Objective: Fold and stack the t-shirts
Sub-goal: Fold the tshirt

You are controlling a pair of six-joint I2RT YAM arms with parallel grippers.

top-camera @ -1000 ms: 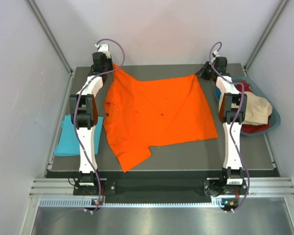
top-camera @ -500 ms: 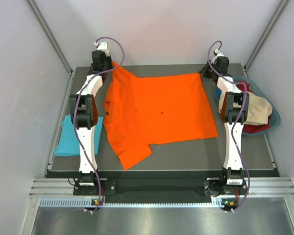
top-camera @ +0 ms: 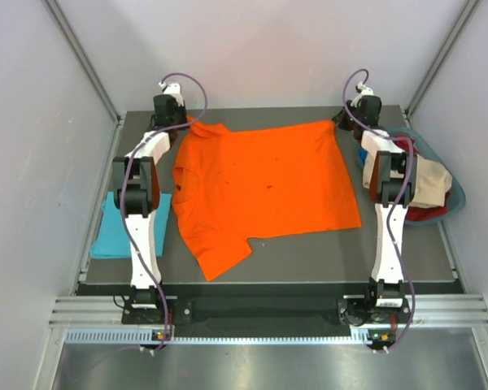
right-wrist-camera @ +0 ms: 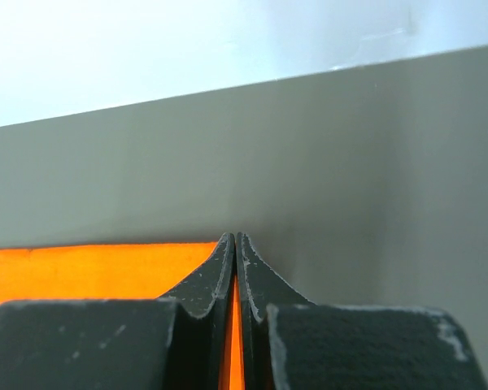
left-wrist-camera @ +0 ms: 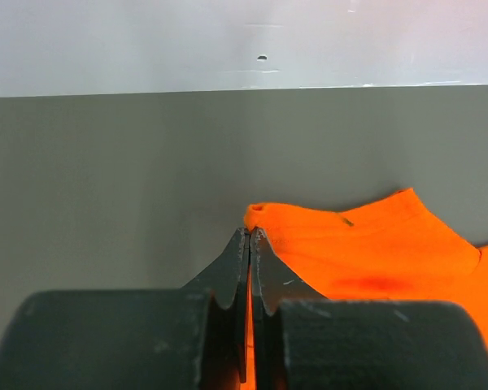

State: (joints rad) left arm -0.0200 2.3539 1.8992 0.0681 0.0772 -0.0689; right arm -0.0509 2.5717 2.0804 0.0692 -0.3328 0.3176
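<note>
orange t-shirt [top-camera: 264, 187] is clamped by its far corners in left jaws and right jaws, side edge crosswise between.

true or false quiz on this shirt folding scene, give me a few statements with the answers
1. The orange t-shirt lies spread on the table. True.
2. The left gripper is open over bare table. False: it is shut on the orange t-shirt's far corner.
3. The right gripper is shut on the orange t-shirt. True.
4. The turquoise t-shirt lies on top of the orange one. False: it lies apart, at the table's left edge.
5. The basket on the right holds cloth. True.
</note>
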